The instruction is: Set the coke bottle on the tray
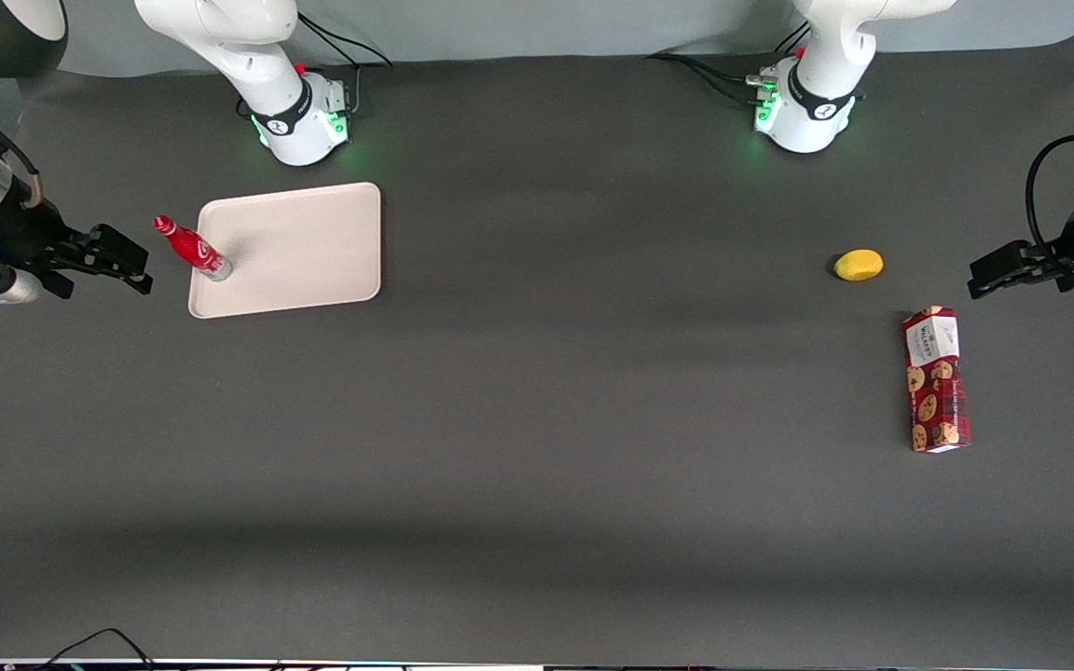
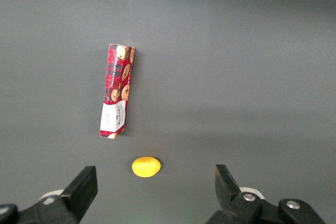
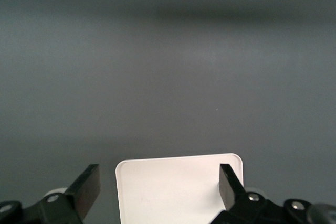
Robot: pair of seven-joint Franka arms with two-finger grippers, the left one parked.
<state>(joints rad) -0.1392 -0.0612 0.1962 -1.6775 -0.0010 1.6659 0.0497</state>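
Note:
The coke bottle [image 1: 190, 247], slim and red with a red cap, stands with its base on the beige tray [image 1: 304, 242], at the tray's edge toward the working arm's end of the table. My right gripper [image 1: 131, 266] is open and empty, high above the table and well above the bottle's top, off to the side of the tray. In the right wrist view the open gripper [image 3: 159, 174] frames the tray [image 3: 173, 192] between its black fingers [image 3: 89, 182]. The bottle does not show in that view.
A yellow lemon-like fruit [image 1: 859, 265] and a red cookie box [image 1: 936, 379] lie toward the parked arm's end of the table; both also show in the left wrist view, the fruit [image 2: 146, 166] and the box [image 2: 117, 91]. Two arm bases [image 1: 299, 116] stand farthest from the front camera.

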